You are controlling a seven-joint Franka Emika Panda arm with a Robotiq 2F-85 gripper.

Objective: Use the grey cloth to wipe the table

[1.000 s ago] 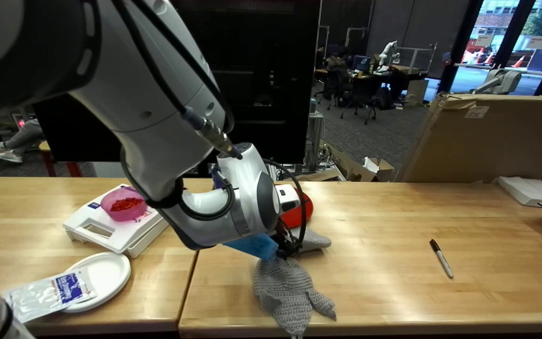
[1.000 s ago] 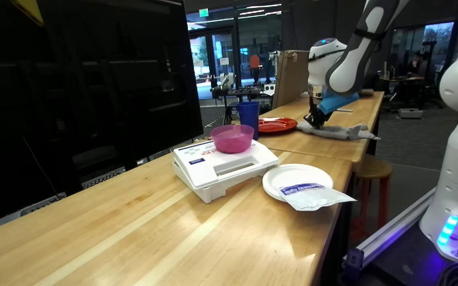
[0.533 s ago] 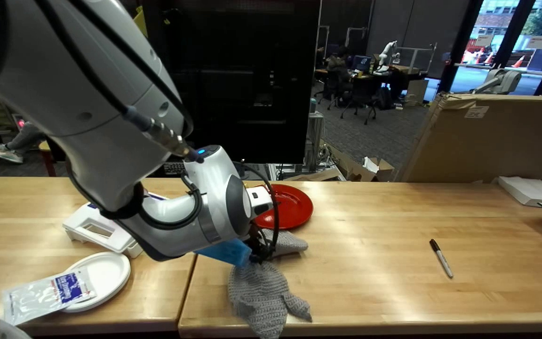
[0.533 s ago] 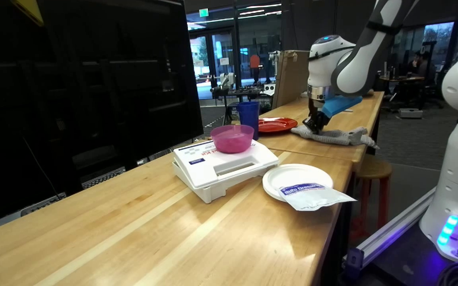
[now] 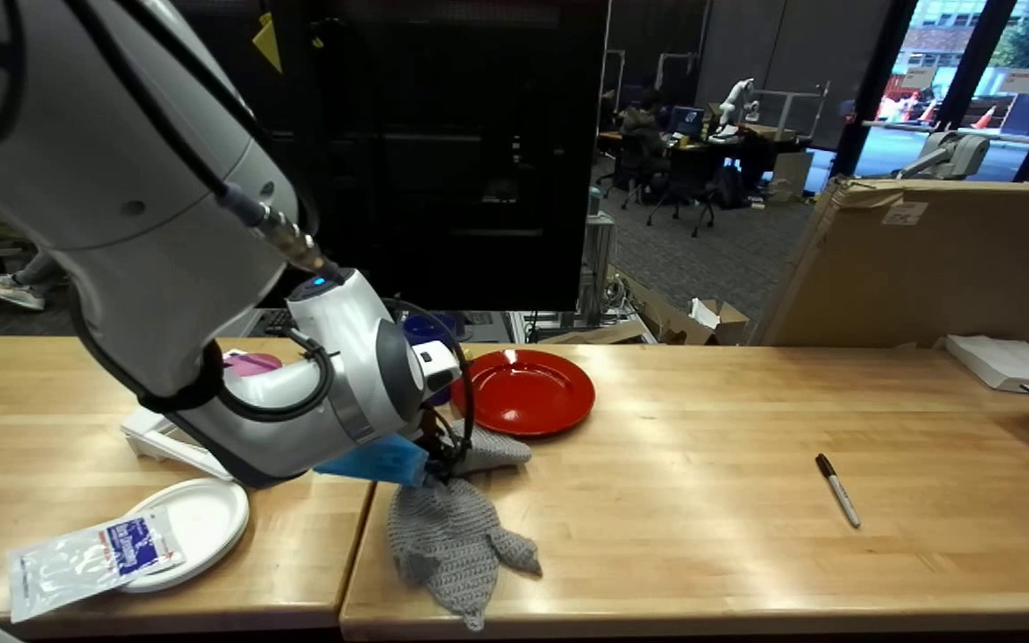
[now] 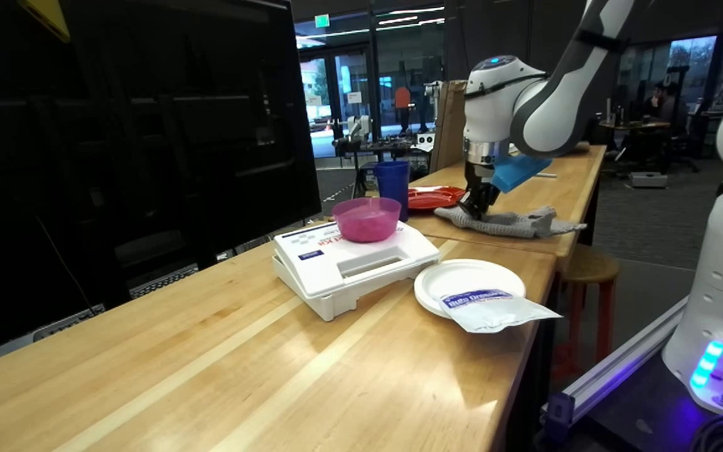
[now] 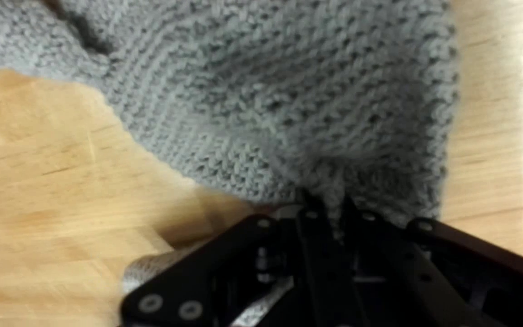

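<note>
Wrist view has the black two-fingered hand (image 7: 329, 209) clamped on a fold of the grey knitted cloth (image 7: 266, 104), which lies on the pale wooden bench (image 7: 52, 181). Just beside the cloth sits a round glossy red plate (image 5: 523, 393), a tall blue cup (image 6: 393, 188) near it. Elsewhere, a translucent pink bowl (image 6: 368, 223) rests on a white handled case (image 6: 330, 270), just beside a round white plate (image 6: 468, 274) with a printed packet (image 6: 493, 312) across it, while a black-capped grey marker (image 5: 839, 492) lies well apart.

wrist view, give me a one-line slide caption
Robotiq gripper pinching a grey knitted cloth lying on a wooden tabletop.
</note>
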